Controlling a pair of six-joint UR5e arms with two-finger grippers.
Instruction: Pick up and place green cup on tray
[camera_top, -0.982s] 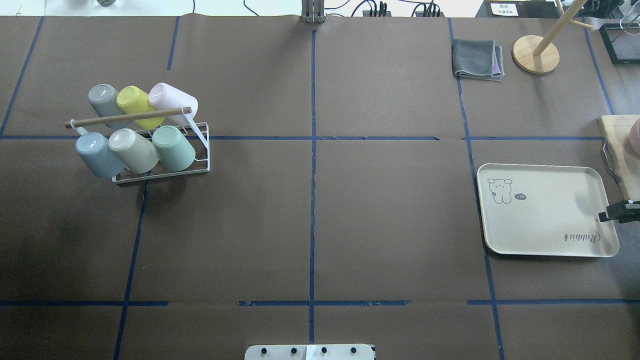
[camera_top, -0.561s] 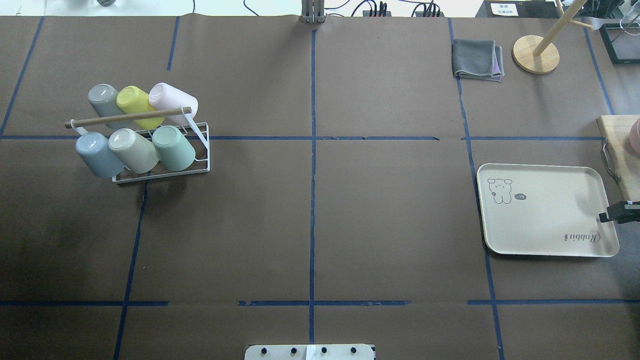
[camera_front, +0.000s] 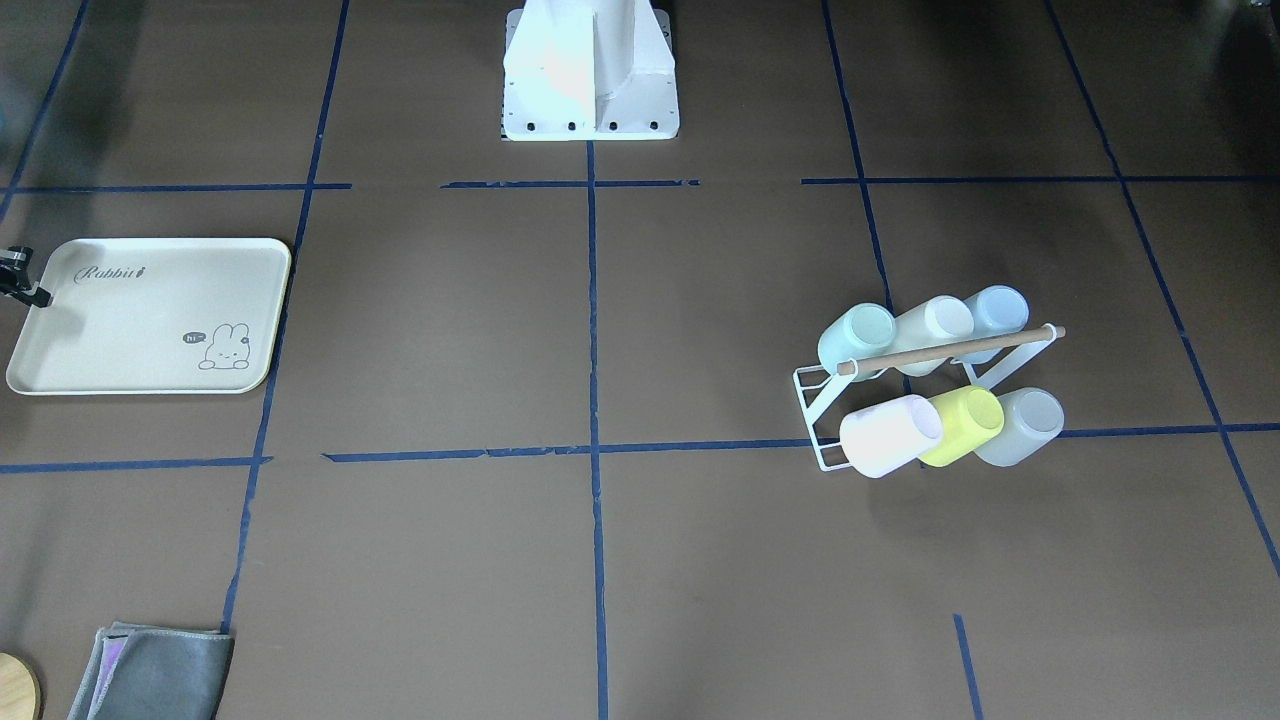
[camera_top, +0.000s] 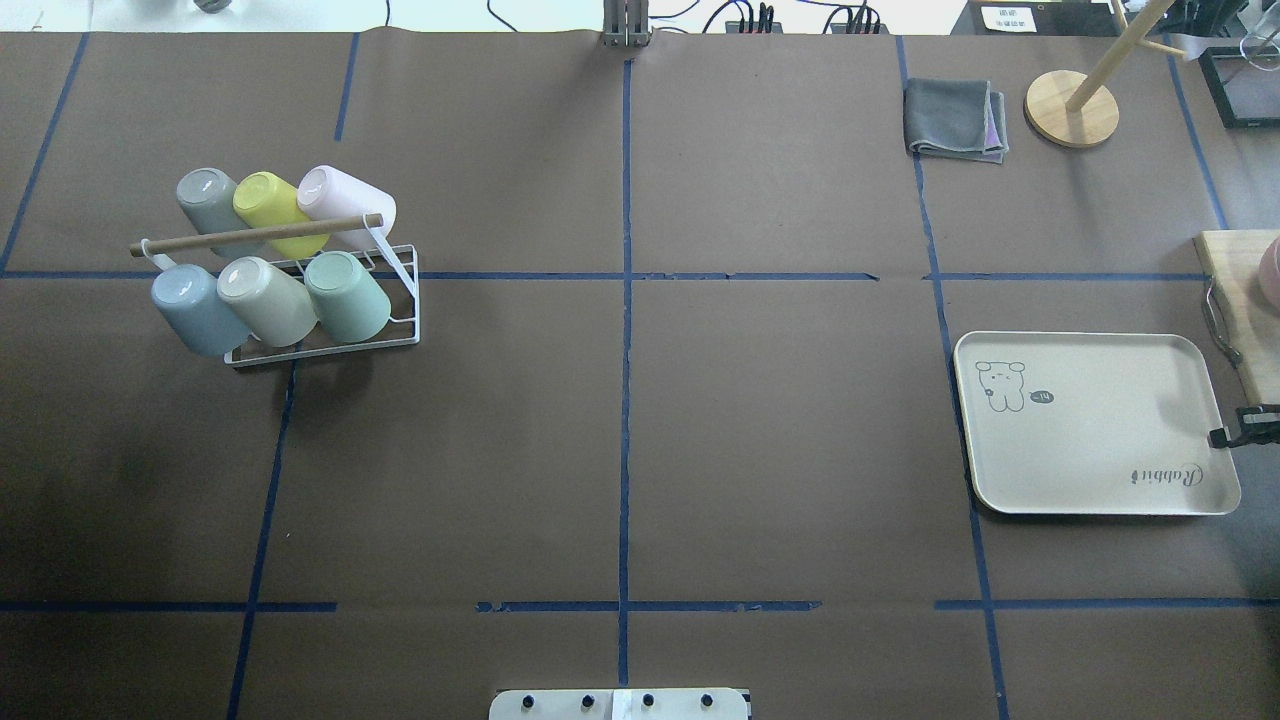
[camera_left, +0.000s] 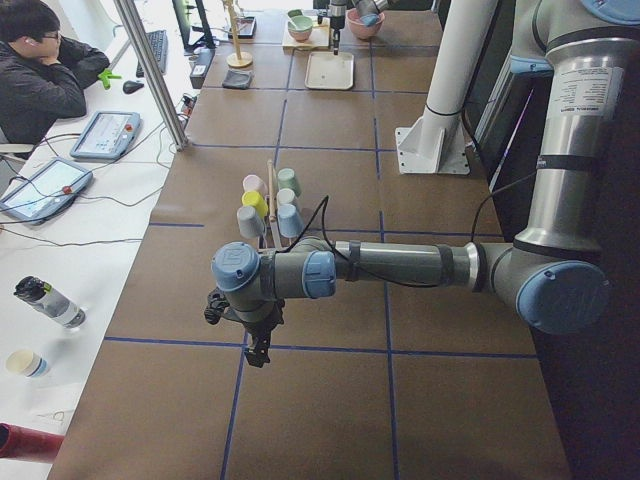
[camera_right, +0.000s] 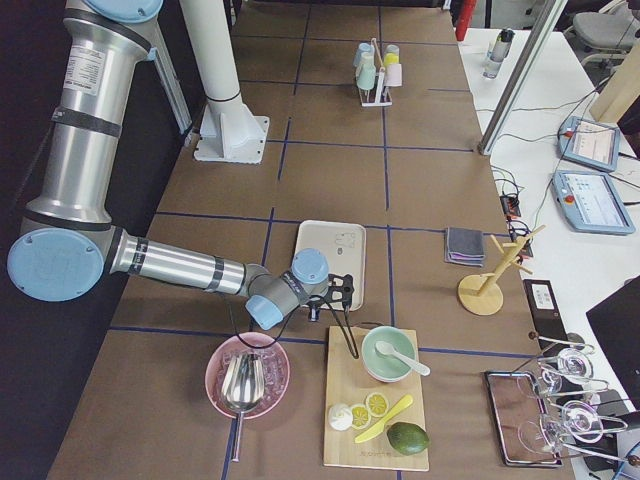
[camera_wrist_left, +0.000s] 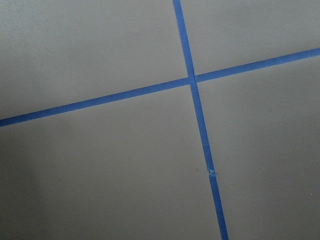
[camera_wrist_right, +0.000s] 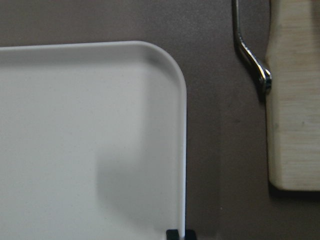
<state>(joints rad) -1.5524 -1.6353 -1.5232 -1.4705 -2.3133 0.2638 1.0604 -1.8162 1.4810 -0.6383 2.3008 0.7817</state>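
The green cup (camera_top: 347, 297) is pale mint and lies on its side at the right end of the near row of a white wire rack (camera_top: 322, 346). It also shows in the front view (camera_front: 856, 340) and the left view (camera_left: 288, 181). The cream tray (camera_top: 1095, 460) lies at the right; it also shows in the front view (camera_front: 120, 340) and the right wrist view (camera_wrist_right: 75, 140). My right gripper (camera_top: 1222, 436) is at the tray's right rim, far from the cup. In the right wrist view (camera_wrist_right: 180, 234) its fingertips stand close together astride that rim. My left gripper (camera_left: 258, 352) shows only in the left view, so I cannot tell whether it is open or closed.
The rack also holds blue (camera_top: 190, 305), beige (camera_top: 263, 298), grey (camera_top: 208, 200), yellow-green (camera_top: 272, 205) and pink (camera_top: 345, 200) cups. A grey cloth (camera_top: 953, 118) and a wooden stand (camera_top: 1071, 107) are at the back right. A cutting board (camera_wrist_right: 295, 100) and a metal handle (camera_wrist_right: 250, 50) lie right of the tray.
My right gripper has stayed at the tray's right rim. The tray has shifted slightly toward me and to the right.
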